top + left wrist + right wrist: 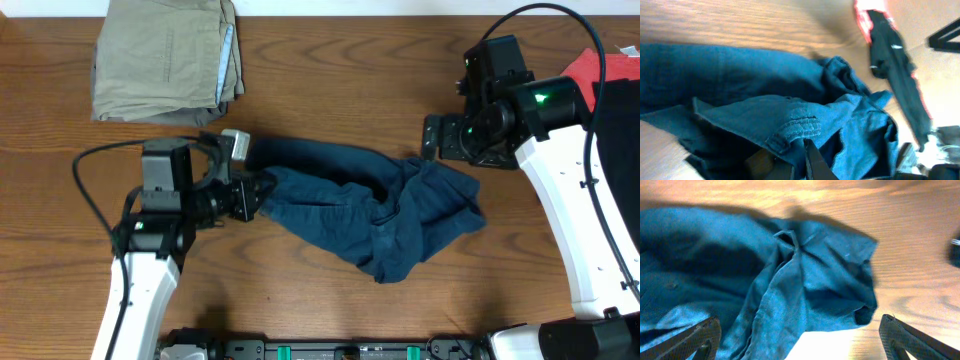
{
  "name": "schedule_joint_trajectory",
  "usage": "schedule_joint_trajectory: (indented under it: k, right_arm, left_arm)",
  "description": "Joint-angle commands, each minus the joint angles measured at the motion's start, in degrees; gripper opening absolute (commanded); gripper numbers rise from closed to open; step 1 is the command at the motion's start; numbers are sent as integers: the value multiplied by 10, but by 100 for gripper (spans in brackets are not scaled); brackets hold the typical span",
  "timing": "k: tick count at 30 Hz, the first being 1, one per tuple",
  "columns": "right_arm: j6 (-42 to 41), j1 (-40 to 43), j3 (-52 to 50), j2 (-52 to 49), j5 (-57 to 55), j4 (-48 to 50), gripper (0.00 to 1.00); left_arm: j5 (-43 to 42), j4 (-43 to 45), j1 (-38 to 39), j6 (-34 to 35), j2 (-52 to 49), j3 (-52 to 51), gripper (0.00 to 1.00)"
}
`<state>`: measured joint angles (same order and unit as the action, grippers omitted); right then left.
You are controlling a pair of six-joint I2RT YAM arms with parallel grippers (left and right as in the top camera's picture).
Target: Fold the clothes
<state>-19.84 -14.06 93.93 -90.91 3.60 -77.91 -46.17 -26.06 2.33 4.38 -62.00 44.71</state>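
Blue garment [370, 215] crumpled mid-frame; left gripper [258, 195] on it, right gripper [430, 138] free.
Overhead: left gripper at garment's left edge, right gripper just off its upper right; khaki pile [165, 55] upper left. Left wrist: jaws pinched closed on a garment fold, lower centre. Right wrist: jaws wide apart at lower corners, holding nothing, garment beneath.
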Motion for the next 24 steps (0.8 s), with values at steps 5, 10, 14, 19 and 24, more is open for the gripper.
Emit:
schedule_joint_trajectory:
  k: [5, 10, 14, 19, 24]
  right_arm:
    - [158, -45, -5, 1, 163, -14, 99]
    - [212, -91, -37, 1, 160, -24, 94]
    - [177, -133, -95, 1, 160, 17, 88]
    - [109, -198, -156, 1, 159, 78, 80]
    - [61, -263, -155, 3, 111, 109, 88]
  left_arm:
    - [153, -45, -3, -15, 9, 3, 6]
    - [218, -46, -3, 20, -16, 3, 6]
    - [221, -46, -3, 30, -36, 3, 6]
    - [220, -47, -3, 30, -50, 3, 6]
    - [221, -48, -3, 30, -54, 3, 6]
